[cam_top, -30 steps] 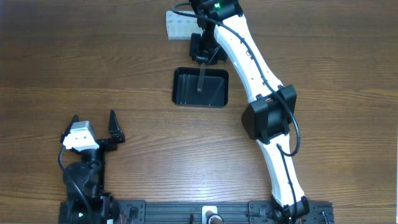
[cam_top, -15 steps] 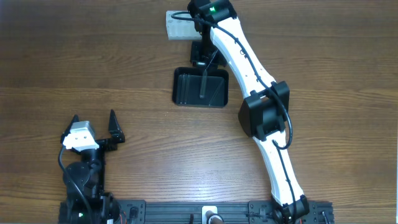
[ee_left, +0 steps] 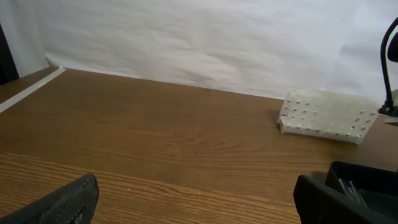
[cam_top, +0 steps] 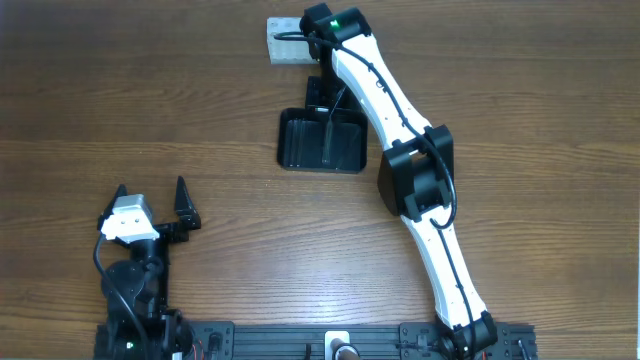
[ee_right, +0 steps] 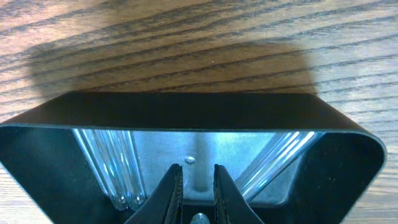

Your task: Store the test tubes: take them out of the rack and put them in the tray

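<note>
My right gripper (cam_top: 325,100) hangs over the black tray (cam_top: 283,140), its fingers shut on a clear test tube (cam_top: 327,140) that points down into the tray. In the right wrist view the narrow fingers (ee_right: 173,186) stand just above the tray's floor, inside its wall (ee_right: 186,112). Several tubes (ee_right: 115,168) lie along one side of the tray and one (ee_right: 273,162) along the other. The white rack (cam_top: 285,45) stands just beyond the tray, also seen as rack (ee_left: 326,115). My left gripper (cam_top: 152,200) rests open near its base, far from both.
Bare wooden tabletop surrounds the tray and rack. The right arm's white links (cam_top: 395,110) stretch diagonally across the table's right half. A white backdrop (ee_left: 186,43) rises behind the table's far edge.
The right gripper has lowered the tube over the tray. The left arm has not moved.
</note>
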